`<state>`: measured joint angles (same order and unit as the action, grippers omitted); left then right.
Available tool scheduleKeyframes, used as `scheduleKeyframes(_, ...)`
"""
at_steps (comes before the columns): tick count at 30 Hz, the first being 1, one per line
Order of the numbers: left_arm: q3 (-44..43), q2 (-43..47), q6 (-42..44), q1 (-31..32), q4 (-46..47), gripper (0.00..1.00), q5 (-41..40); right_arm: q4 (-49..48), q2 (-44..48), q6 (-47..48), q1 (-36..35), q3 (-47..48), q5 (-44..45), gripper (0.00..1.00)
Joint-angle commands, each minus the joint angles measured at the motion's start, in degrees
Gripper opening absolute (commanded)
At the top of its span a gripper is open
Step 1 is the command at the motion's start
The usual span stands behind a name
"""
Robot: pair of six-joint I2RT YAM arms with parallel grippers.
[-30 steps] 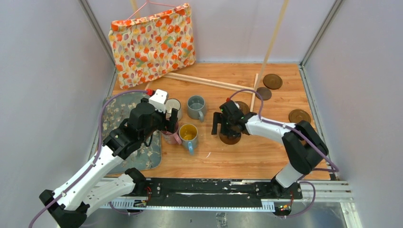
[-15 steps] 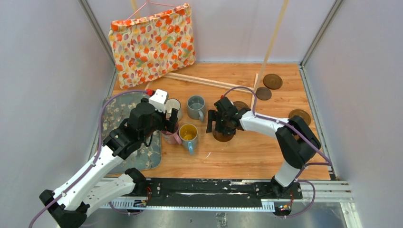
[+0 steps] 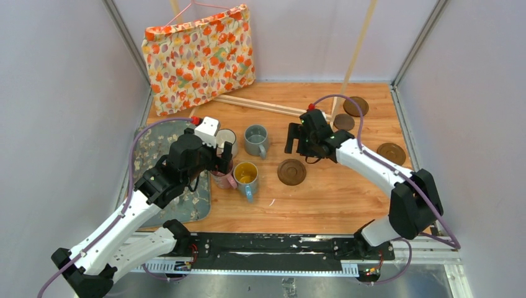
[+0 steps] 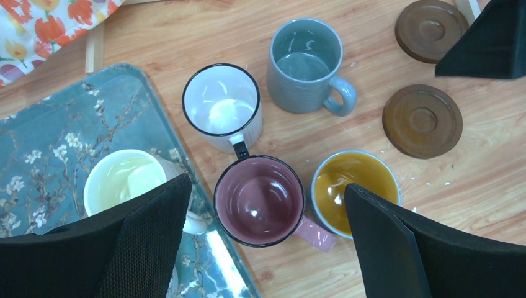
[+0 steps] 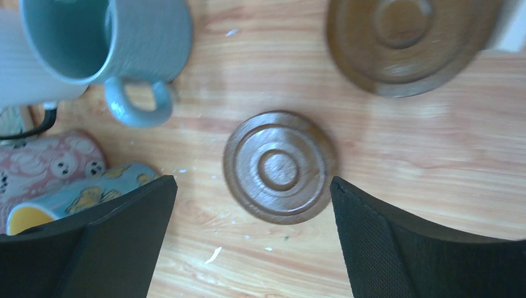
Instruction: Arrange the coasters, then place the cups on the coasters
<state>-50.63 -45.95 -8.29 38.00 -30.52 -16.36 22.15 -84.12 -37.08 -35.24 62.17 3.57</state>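
One coaster point(image 3: 291, 172) lies flat mid-table, seen in the right wrist view point(image 5: 279, 166) just ahead of my open, empty right gripper point(image 3: 306, 143) point(image 5: 252, 186), which hovers above and behind it. A second coaster point(image 5: 406, 37) lies farther back. Three more coasters point(image 3: 355, 106) point(image 3: 343, 121) point(image 3: 391, 153) lie at the right. My left gripper point(image 3: 217, 161) point(image 4: 267, 192) stands open over the pink cup point(image 4: 260, 200). Beside that cup are the blue cup with yellow inside point(image 4: 353, 189), the white dark-rimmed cup point(image 4: 221, 105), the grey-blue cup point(image 4: 304, 65) and a cream cup point(image 4: 121, 183) on the mat.
A grey floral mat point(image 3: 149, 149) lies at the left under my left arm. A flowered orange bag point(image 3: 198, 56) leans on the back wall. Thin wooden sticks point(image 3: 273, 107) lie behind the cups, and a slanted pole point(image 3: 360, 43) rises at the back.
My right gripper has drawn back and to the right, off the mid-table coaster, which now lies uncovered. The left arm has not moved.
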Motion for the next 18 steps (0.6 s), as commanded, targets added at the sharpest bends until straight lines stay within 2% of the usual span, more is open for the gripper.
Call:
scheduleKeyframes(1, 0.53, 0.45, 0.47, -0.47, 0.2, 1.0, 0.97, 3.52, 2.47, 2.65, 4.48, -0.67, 3.79, 0.99)
scheduleKeyframes(8, 0.53, 0.52, 0.41, -0.47, 0.38, 1.0, 1.67, 3.69, 5.71, 3.31, 16.34, -3.85, 2.46, 1.0)
scheduleKeyframes(18, 0.62, 0.48, 0.28, -0.47, 0.59, 1.0, 2.3, 3.61, 5.36, 3.72, 31.19, -4.46, 3.18, 0.99)
